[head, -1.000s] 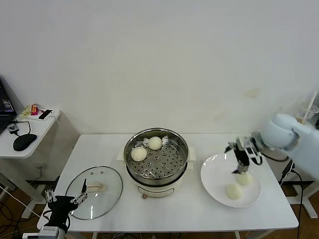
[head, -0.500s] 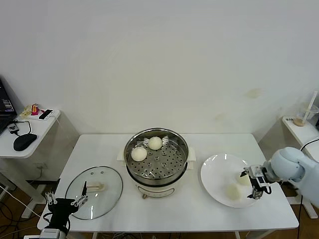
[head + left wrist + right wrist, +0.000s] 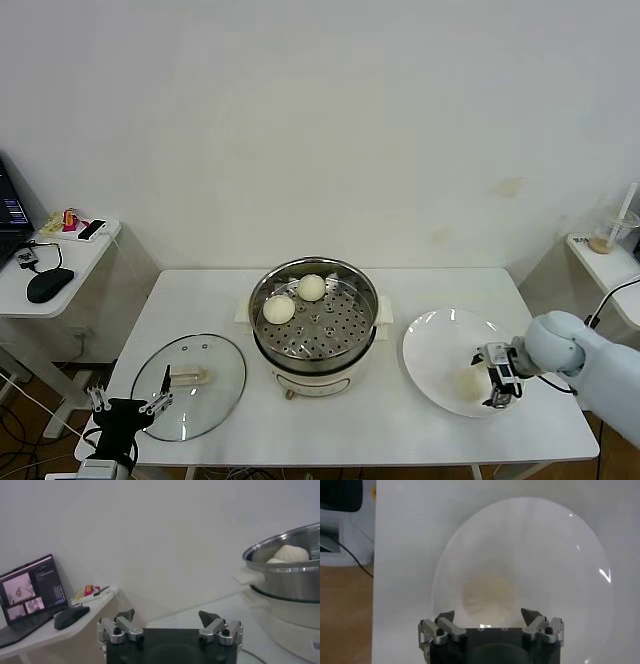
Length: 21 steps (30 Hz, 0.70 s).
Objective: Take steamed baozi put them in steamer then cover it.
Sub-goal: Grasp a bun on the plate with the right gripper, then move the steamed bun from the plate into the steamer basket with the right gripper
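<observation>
L gripper [image 3: 127, 409] parked at table's front-left corner, jaws wide, empty. Cover [image 3: 190, 385] flat beside it. Steamer [image 3: 314, 312] mid-table w/ two baozi [image 3: 279, 309] inside. Plate [image 3: 430, 345] right: two baozi [image 3: 468, 383], R gripper [image 3: 497, 385] spread around one, prob. not gripping yet.
</observation>
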Each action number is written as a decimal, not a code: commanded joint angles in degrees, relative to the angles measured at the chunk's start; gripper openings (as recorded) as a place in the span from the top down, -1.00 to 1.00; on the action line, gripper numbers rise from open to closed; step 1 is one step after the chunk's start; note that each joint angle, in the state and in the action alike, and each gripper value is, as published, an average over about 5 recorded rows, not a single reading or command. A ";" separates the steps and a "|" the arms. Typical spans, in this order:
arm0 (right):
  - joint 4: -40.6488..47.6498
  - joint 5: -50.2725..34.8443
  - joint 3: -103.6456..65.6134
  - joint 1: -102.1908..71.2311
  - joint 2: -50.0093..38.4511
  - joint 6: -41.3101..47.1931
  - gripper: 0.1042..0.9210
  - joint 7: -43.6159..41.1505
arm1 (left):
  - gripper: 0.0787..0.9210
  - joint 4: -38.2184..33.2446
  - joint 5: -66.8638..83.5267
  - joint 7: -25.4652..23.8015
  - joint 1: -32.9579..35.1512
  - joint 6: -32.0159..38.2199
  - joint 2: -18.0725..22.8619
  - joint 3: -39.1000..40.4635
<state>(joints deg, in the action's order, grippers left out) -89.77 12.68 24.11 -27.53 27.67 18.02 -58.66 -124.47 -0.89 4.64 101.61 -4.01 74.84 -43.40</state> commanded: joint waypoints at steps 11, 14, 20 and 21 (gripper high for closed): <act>1.57 0.80 0.64 0.52 2.03 1.20 -0.29 0.25 | -0.77 -0.20 0.00 0.00 0.00 0.02 0.11 0.04; 1.36 0.67 0.56 1.78 1.61 0.96 -0.24 -0.66 | -0.77 -0.27 0.04 0.01 0.02 0.02 0.07 0.00; 0.23 -2.06 0.67 8.12 -0.60 0.46 -0.22 -2.61 | -0.77 -0.41 0.22 0.02 -0.12 0.03 -0.02 -0.12; 0.08 -2.69 0.97 9.55 -0.95 0.45 -0.22 -2.76 | -0.77 -0.43 0.26 0.02 -0.15 0.03 -0.03 -0.12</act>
<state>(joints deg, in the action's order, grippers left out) -89.34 12.19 24.73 -23.98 28.03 18.56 -60.12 -124.83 -0.72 4.65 101.54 -3.99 74.89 -43.48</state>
